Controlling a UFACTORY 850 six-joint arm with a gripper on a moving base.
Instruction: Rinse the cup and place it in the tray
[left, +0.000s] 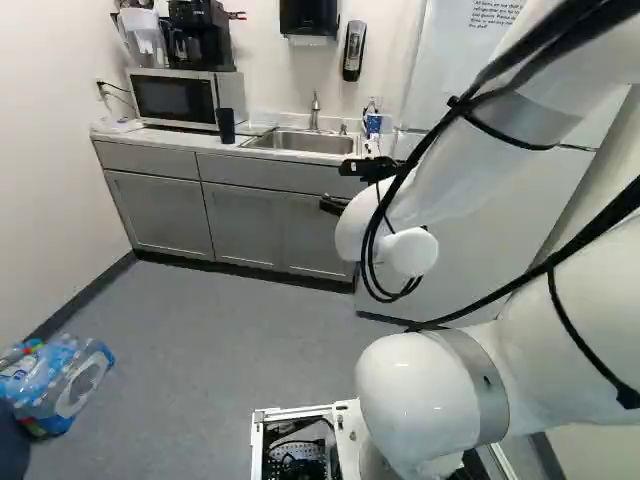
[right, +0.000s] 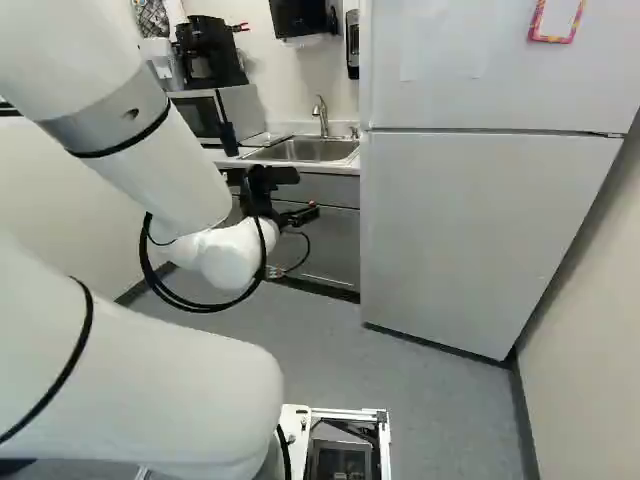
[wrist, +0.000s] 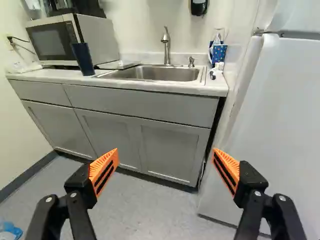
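And here's the arm (right: 150, 370), rising from its base joint in big white bends, its wrist reaching forward toward the cabinets (wrist: 110, 135) below the counter (wrist: 47, 75). The gripper (right: 308, 193) is out in front, fingers spread wide, orange pads (wrist: 104, 172) facing each other across a big gap, nothing pinched between them! Over to the cup (wrist: 83, 60): dark blue, almost black, tall and narrowing toward its foot, standing on the counter close by the microwave (wrist: 72, 40). A flat, pale tray-like piece (wrist: 118, 65) lies between microwave and sink (wrist: 155, 74). What's inside the cup? Can't tell from here.
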